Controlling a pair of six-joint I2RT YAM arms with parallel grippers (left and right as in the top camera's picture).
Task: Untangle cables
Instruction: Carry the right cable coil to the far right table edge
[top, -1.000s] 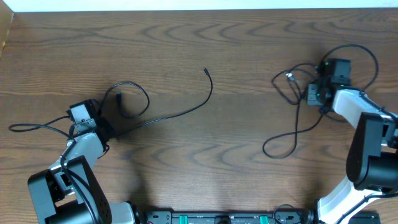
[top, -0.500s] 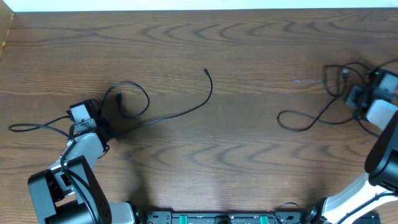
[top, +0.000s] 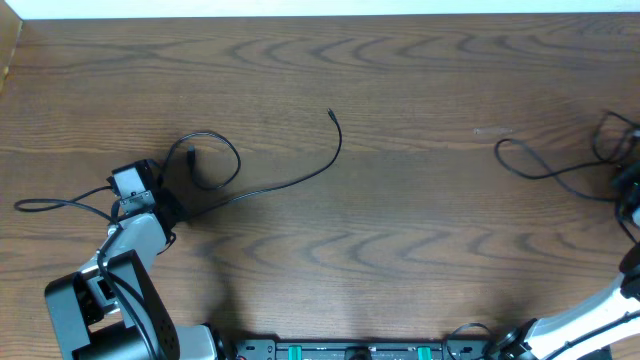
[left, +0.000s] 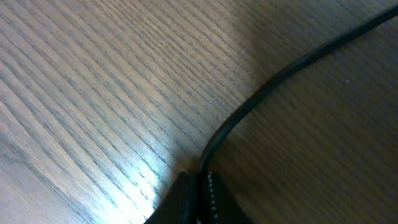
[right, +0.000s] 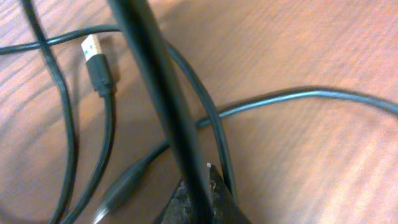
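Dark wood-grain tabletop (top: 400, 220) with a soft sheen; a pale strip (top: 320, 8) runs along its far edge.

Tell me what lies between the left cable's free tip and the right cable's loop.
Overhead view: bare table from tip to loop, save a faint pale streak near the loop.

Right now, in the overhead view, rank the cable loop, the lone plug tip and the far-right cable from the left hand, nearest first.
1. Cable loop, just beside the left hand.
2. Plug tip, mid-table.
3. Far-right cable, at the right edge.
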